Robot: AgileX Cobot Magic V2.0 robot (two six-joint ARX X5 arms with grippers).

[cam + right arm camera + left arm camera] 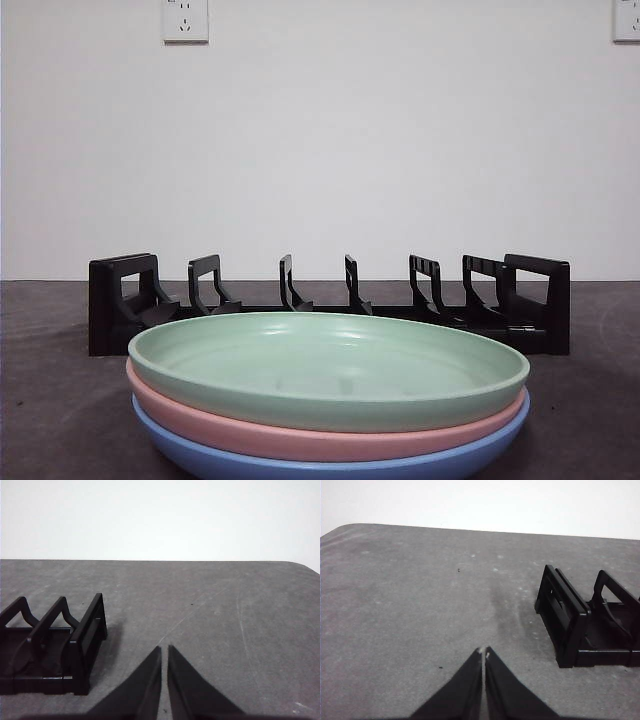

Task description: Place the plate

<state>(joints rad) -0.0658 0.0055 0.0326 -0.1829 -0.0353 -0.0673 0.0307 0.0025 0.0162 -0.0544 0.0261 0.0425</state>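
A shallow round pale green plastic plate (330, 368) lay on top of a pink plate (300, 436), and this one on a blue plate (330, 466), near the front of the dark grey surface (50, 400). Behind the stack stood a black plastic rack (330, 305) with upright dividers, and all its slots were free. The left gripper (484, 653) and the right gripper (164, 649) both hung over bare surface, each beside one end of the rack, with the jaws pressed almost together and holding nothing. The green plate looked light, stiff and rather slippery; its thin raised rim seemed the best place to pinch it.
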